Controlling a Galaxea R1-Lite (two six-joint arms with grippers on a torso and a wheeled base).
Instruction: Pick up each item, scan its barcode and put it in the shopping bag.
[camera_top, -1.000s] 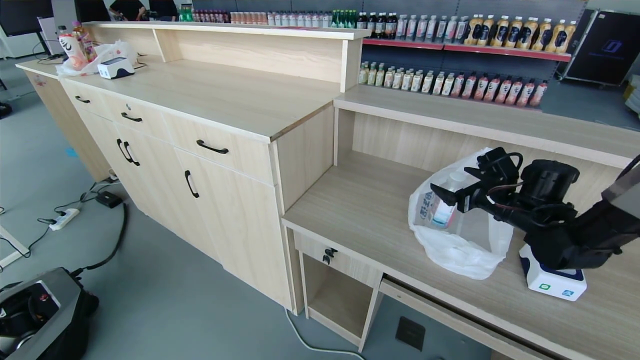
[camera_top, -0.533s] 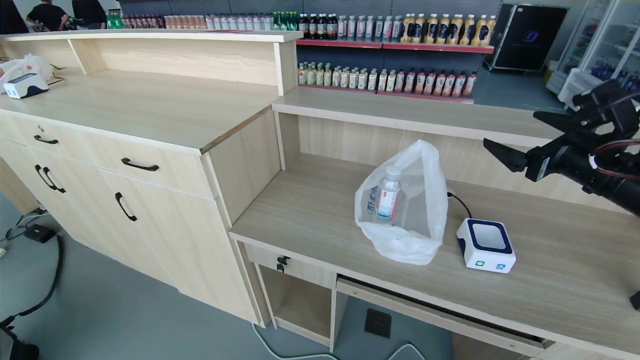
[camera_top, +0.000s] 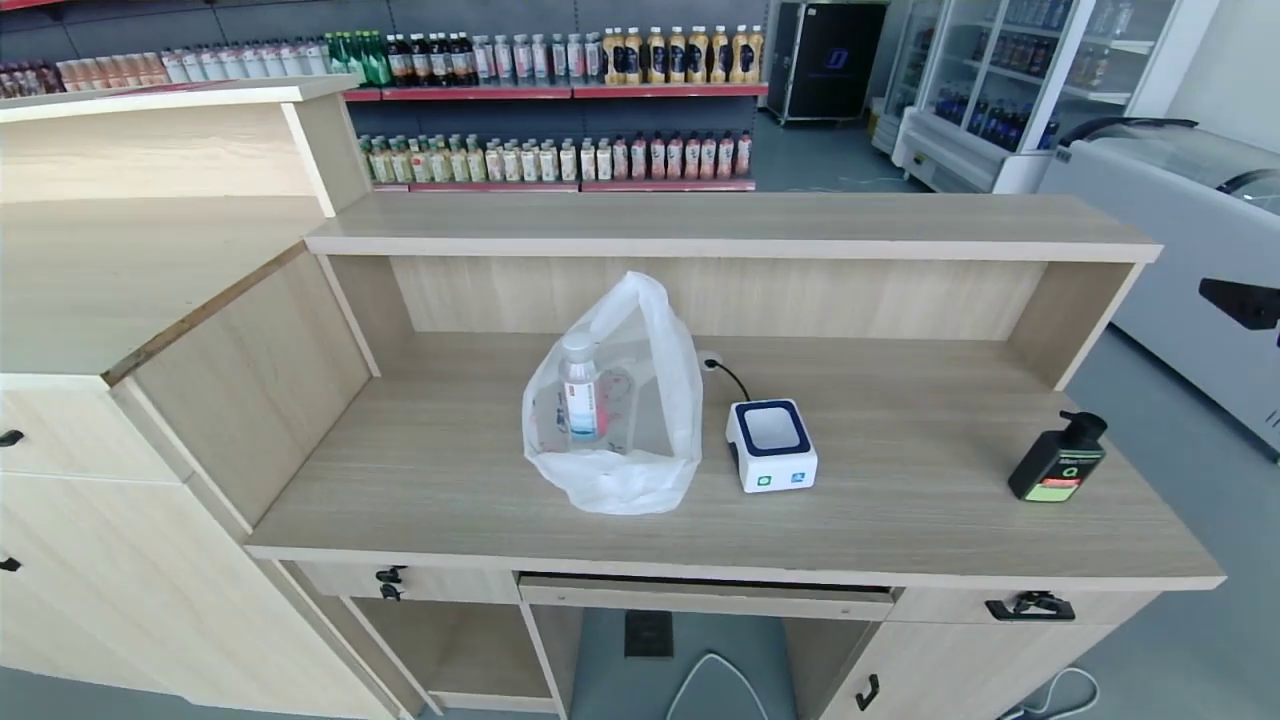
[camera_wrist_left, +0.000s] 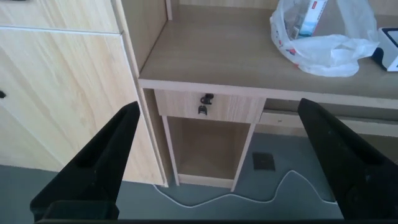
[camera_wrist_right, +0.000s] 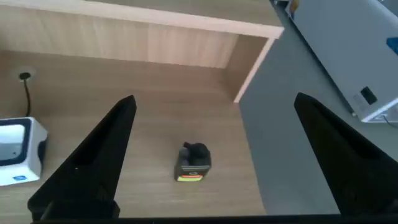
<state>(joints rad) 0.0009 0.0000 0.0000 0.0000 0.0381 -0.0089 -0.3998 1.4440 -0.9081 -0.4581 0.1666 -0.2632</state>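
A white plastic shopping bag (camera_top: 640, 470) stands open on the lower wooden counter (camera_top: 900, 520), with a clear bottle (camera_top: 580, 400) upright inside it. Just right of the bag sits a white barcode scanner (camera_top: 770, 445). A black pump bottle (camera_top: 1058, 462) stands near the counter's right end. My right gripper (camera_wrist_right: 214, 101) hangs open and empty above that pump bottle (camera_wrist_right: 194, 163), with the scanner (camera_wrist_right: 18, 152) off to one side. One of its fingers (camera_top: 1245, 302) shows at the right edge. My left gripper (camera_wrist_left: 219, 107) is open and empty, high in front of the counter, with the bag (camera_wrist_left: 323, 46) beyond it.
A taller counter (camera_top: 150, 270) adjoins on the left, and a raised ledge (camera_top: 730, 225) runs behind the work surface. Drink shelves (camera_top: 560, 160) line the back wall, and a chest freezer (camera_top: 1180, 230) stands at the right. The scanner's cable (camera_top: 728, 375) runs to the rear.
The head camera has swung right, so the whole scene shifted left. My right gripper, which was at the bag's mouth, has drawn away to the right, leaving the bottle in the bag.
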